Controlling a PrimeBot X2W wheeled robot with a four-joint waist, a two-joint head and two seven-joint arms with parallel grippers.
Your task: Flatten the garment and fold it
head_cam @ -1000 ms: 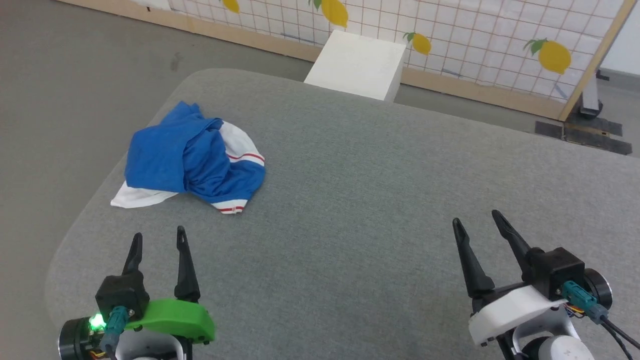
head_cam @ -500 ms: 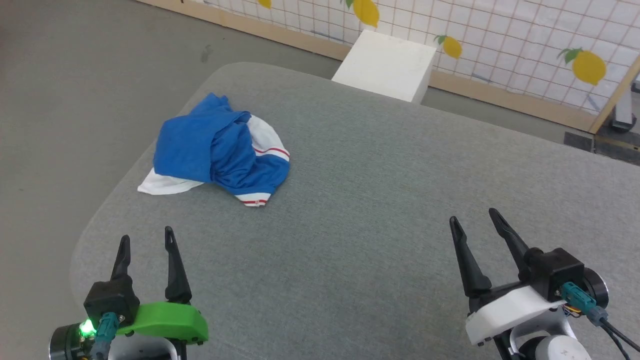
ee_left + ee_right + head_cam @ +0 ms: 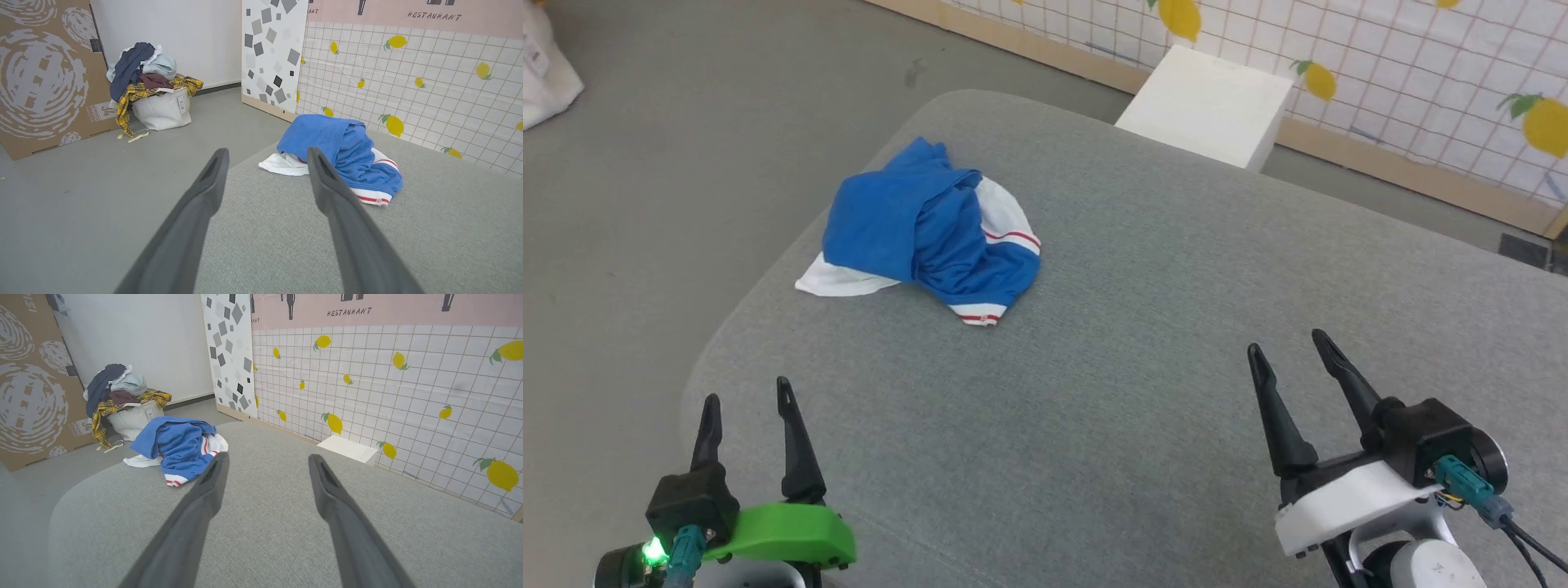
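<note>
— The garment (image 3: 923, 233)?
— One, crumpled: blue, with white red-striped sleeves, far left on the table (image 3: 1111, 425).
— Grippers?
— Two. The left gripper (image 3: 747, 389) and right gripper (image 3: 1284, 340) both gape wide, holding nothing.

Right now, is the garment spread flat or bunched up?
Bunched up: the garment lies in a crumpled heap, blue folds overlapping white parts.
</note>
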